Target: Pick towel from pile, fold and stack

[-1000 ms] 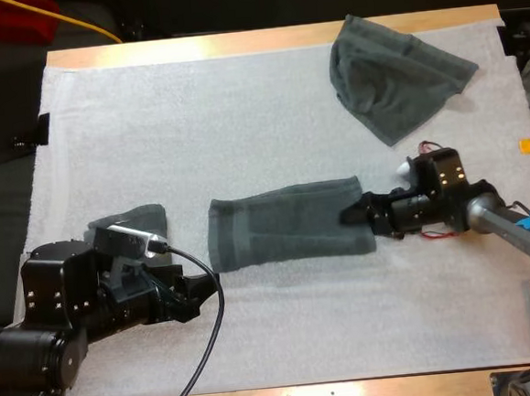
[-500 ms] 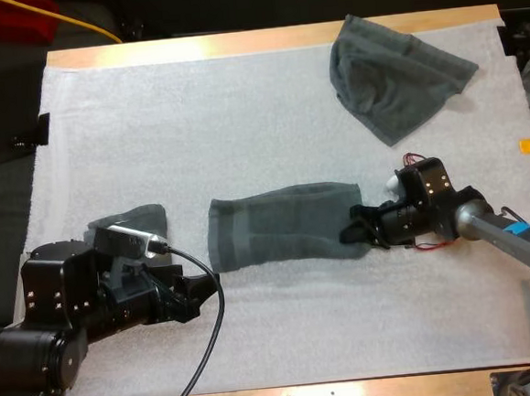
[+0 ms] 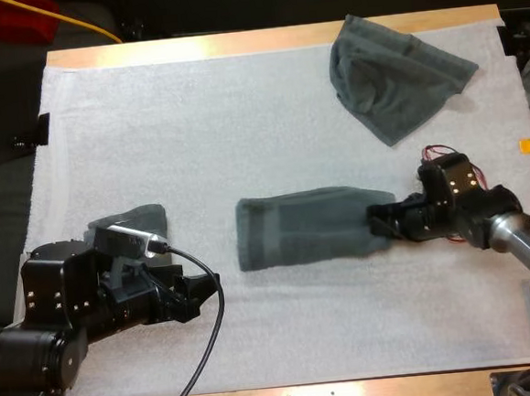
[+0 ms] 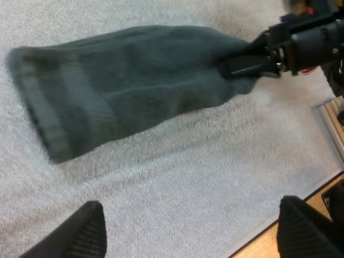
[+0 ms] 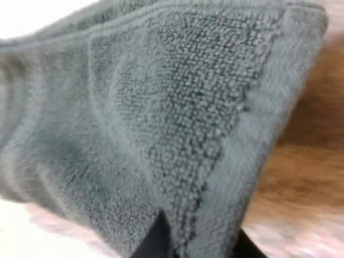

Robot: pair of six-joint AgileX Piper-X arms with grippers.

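Towel (image 3: 309,227), dark grey-green and folded into a long strip, lies across the middle of the white mat (image 3: 240,117) on the wooden desk (image 3: 234,43). Right hand (image 3: 378,222) is clenched on the strip's right end (the cloth is pinched from both sides). Left hand (image 3: 210,290) sits at the near left, released, its fingers (image 4: 80,234) wide apart and clear of the cloth. Just beyond it lies a smaller folded towel (image 3: 138,215). A crumpled towel (image 3: 393,73) rests at the far right.

Wooden table (image 3: 262,40), white mat (image 3: 195,121) on it, long towel (image 3: 313,226) mid-mat, crumpled towel (image 3: 389,83) far right, perhaps a folded stack (image 3: 143,217) left.
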